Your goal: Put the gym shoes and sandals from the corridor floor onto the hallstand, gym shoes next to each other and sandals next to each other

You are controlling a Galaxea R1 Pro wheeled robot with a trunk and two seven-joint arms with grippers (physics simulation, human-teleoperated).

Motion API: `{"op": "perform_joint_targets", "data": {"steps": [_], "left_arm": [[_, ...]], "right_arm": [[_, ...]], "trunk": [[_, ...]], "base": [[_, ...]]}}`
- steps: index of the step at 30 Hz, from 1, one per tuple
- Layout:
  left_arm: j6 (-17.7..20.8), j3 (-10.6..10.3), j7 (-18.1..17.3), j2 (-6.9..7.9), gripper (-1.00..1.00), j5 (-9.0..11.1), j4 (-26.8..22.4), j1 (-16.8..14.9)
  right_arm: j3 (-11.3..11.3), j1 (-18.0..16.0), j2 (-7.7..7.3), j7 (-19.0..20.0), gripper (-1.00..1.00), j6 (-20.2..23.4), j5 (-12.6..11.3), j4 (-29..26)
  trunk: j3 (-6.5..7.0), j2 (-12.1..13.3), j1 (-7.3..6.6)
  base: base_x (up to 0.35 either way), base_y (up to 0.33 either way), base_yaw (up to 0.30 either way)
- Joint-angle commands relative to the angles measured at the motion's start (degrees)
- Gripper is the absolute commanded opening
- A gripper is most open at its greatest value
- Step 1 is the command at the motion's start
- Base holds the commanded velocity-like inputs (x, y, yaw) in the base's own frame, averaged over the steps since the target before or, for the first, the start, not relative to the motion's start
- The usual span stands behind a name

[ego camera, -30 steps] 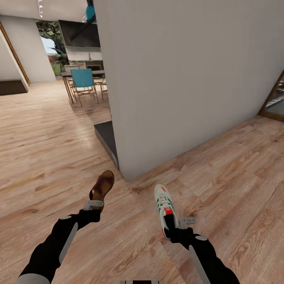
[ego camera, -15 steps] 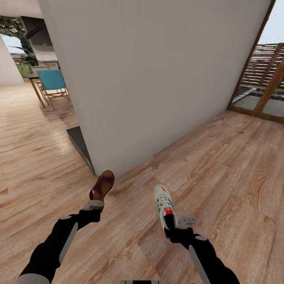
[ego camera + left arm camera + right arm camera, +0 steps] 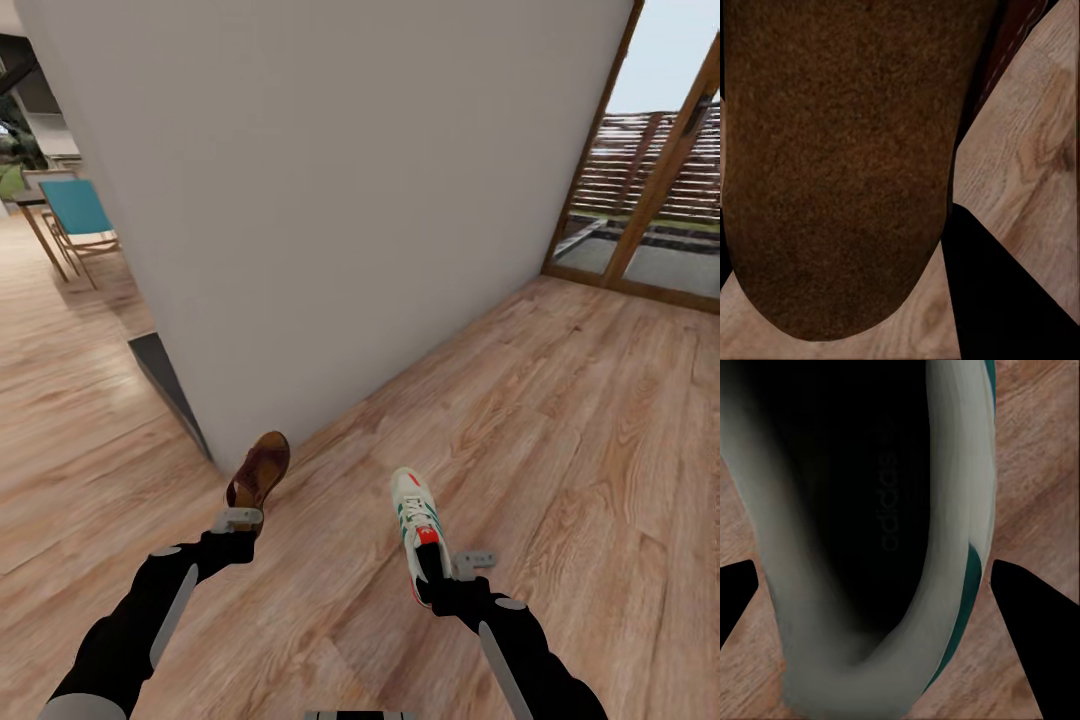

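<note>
A brown sandal (image 3: 262, 468) is held above the corridor floor (image 3: 560, 420) by its heel, with my left gripper (image 3: 238, 518) shut on it. Its brown insole (image 3: 840, 165) sits close to the lens in the left wrist view. My right gripper (image 3: 440, 570) is shut on the heel of a white gym shoe (image 3: 414, 515) with green stripes and a red tongue patch, toe pointing away from me. The right wrist view looks into the gym shoe's dark opening and pale rim (image 3: 945, 547). The hallstand is out of view.
A tall white wall (image 3: 350, 200) stands straight ahead, its corner near the sandal, with a dark low ledge (image 3: 165, 385) at its left base. A teal chair (image 3: 80, 215) is far left. A wood-framed glass door (image 3: 640, 200) is at the right.
The whole view has swung right: wall, ledge and chair slid left and the glass door came in. Both grippers and their shoes keep the same place before me.
</note>
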Motion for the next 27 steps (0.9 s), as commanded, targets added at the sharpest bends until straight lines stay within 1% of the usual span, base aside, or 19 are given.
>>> {"op": "perform_joint_targets", "data": {"steps": [1, 6, 11, 27], "left_arm": [[0.43, 0.12, -0.3, 0.0, -1.0, 0.29, -0.08, -0.01], [0.43, 0.08, -0.3, -0.01, -1.0, 0.29, -0.08, 0.0], [0.43, 0.09, -0.3, 0.0, -1.0, 0.29, -0.08, -0.02], [0.43, 0.11, -0.3, 0.01, -1.0, 0.29, -0.08, -0.01]], "right_arm": [[-0.01, -0.03, 0.01, -0.06, -1.0, 0.26, -0.37, -0.05], [-0.01, -0.03, 0.01, -0.06, -1.0, 0.26, -0.37, -0.05], [-0.02, -0.03, 0.01, -0.06, -1.0, 0.26, -0.38, -0.05], [-0.08, -0.03, 0.01, -0.06, -1.0, 0.26, -0.46, -0.05]], "trunk": [[-0.03, -0.02, 0.02], [0.15, -0.02, 0.02], [0.37, -0.02, 0.02], [1.12, -0.02, 0.02]], "base": [[0.331, 0.0, -0.271], [0.304, -0.083, -0.291], [0.2, -0.136, -0.298], [0.015, -0.012, -0.296]]}}
